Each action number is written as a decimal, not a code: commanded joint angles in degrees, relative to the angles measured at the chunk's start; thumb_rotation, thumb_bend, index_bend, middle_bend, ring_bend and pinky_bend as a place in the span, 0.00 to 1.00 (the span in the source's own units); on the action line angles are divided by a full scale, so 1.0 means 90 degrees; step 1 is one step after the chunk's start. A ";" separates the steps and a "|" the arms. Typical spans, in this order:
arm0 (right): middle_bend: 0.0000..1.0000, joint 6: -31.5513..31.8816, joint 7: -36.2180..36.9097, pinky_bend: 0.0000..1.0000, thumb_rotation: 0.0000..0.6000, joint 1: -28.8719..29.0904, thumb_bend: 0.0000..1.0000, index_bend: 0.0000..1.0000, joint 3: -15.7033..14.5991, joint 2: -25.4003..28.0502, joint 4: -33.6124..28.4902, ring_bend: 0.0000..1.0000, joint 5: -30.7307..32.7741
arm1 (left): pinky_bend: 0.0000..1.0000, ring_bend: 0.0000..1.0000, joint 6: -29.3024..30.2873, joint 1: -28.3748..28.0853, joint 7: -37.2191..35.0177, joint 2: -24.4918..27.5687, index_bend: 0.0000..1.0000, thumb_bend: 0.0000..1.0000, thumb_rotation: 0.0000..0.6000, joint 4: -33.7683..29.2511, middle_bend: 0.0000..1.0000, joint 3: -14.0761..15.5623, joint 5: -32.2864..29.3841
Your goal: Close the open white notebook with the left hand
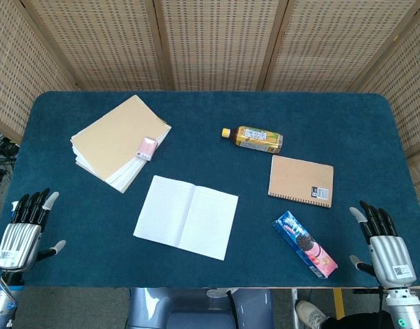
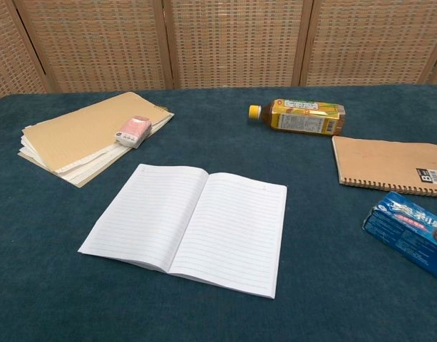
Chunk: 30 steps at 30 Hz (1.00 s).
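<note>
- Nearest, the left hand (image 1: 21, 233) and right hand (image 1: 384, 240) hover at the table's (image 1: 93, 274) front corners, fingers apart, seemingly empty.
- Between them, the white notebook (image 1: 186, 216) lies open flat.
- Beyond it lies a bottle (image 1: 254, 138).

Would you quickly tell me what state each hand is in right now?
Left hand: open, holding nothing, fingers apart.
Right hand: open, holding nothing, fingers apart.

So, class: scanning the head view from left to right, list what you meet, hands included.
left hand → stack of tan notebooks → open white notebook → tea bottle → brown spiral notebook → cookie pack → right hand
</note>
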 commanded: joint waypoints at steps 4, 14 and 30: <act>0.00 0.0028 0.0039 0.00 1.00 -0.0008 0.11 0.00 0.0012 0.0009 0.0013 0.00 0.0000 | 0.00 0.00 0.0028 0.0018 0.0016 -0.0019 0.00 0.14 1.00 0.0016 0.00 -0.0008 0.0014; 0.00 -0.0004 0.0017 0.00 1.00 -0.0004 0.11 0.00 0.0006 0.0005 -0.0006 0.00 0.0018 | 0.00 0.00 -0.0032 -0.0010 -0.0046 -0.0026 0.00 0.14 1.00 0.0041 0.00 -0.0031 0.0009; 0.00 -0.0037 0.0154 0.00 1.00 -0.0008 0.11 0.00 0.0055 0.0069 -0.0014 0.00 0.0153 | 0.00 0.00 -0.0243 -0.0142 0.0003 -0.0144 0.00 0.14 1.00 0.0120 0.00 0.0041 0.0174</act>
